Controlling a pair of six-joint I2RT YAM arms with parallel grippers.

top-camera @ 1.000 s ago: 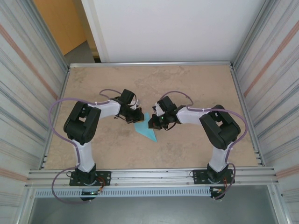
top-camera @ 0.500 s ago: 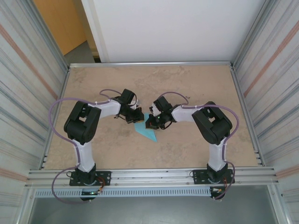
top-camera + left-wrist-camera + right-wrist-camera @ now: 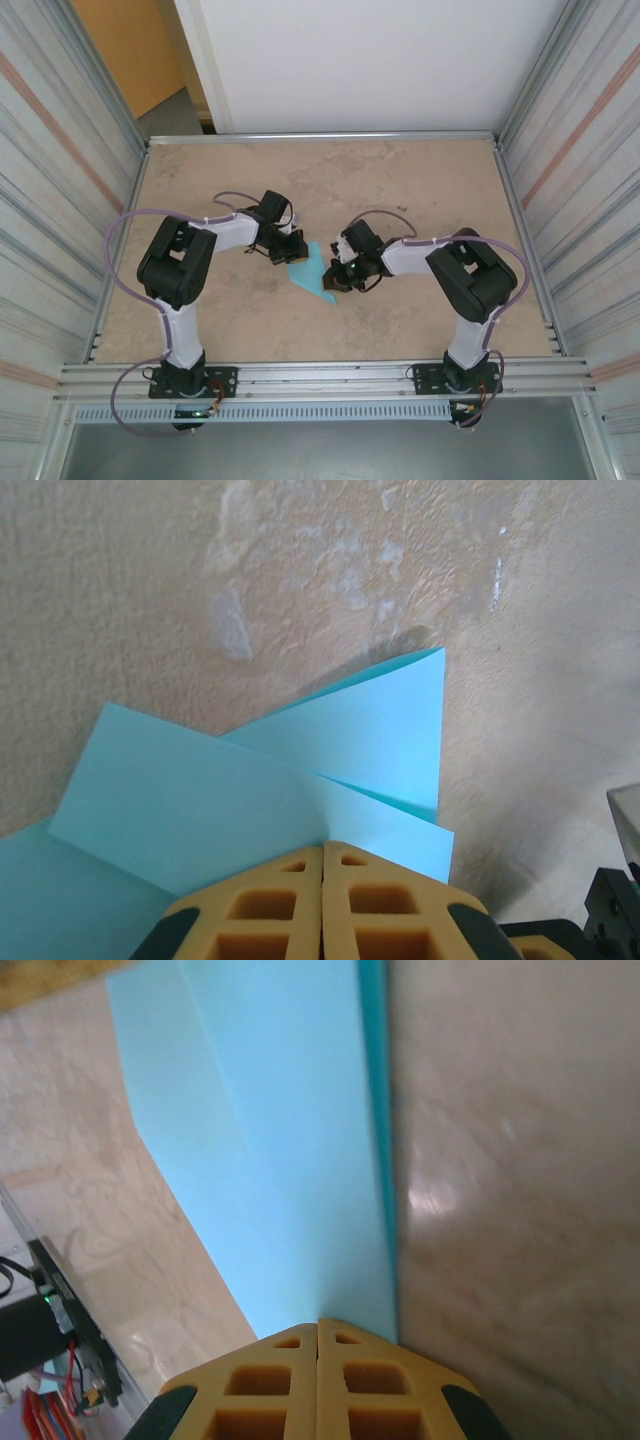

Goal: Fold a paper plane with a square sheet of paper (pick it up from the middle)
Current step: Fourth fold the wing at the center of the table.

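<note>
The square sheet of paper (image 3: 311, 272) is a folded light-blue pointed shape lying flat at the table's middle, between the two arms. In the left wrist view the paper (image 3: 300, 770) shows overlapping folded flaps with a raised corner at the upper right. My left gripper (image 3: 322, 846) is shut, its yellow tips resting on the flaps; in the top view the left gripper (image 3: 291, 256) sits at the paper's left edge. My right gripper (image 3: 318, 1322) is shut too, with its tips pressed on the paper (image 3: 270, 1140) beside its long right edge. Seen from above, the right gripper (image 3: 337, 279) is at the paper's near right side.
The beige table (image 3: 400, 180) is bounded by a metal rail (image 3: 320, 136) at the back and ribbed walls (image 3: 580, 200) at both sides. Purple cables (image 3: 125, 235) loop off the arms. Part of the right arm (image 3: 618, 910) shows at the left wrist view's lower right corner.
My right gripper has slid toward the near side along the paper's right edge, still shut. The left gripper and the paper have stayed put.
</note>
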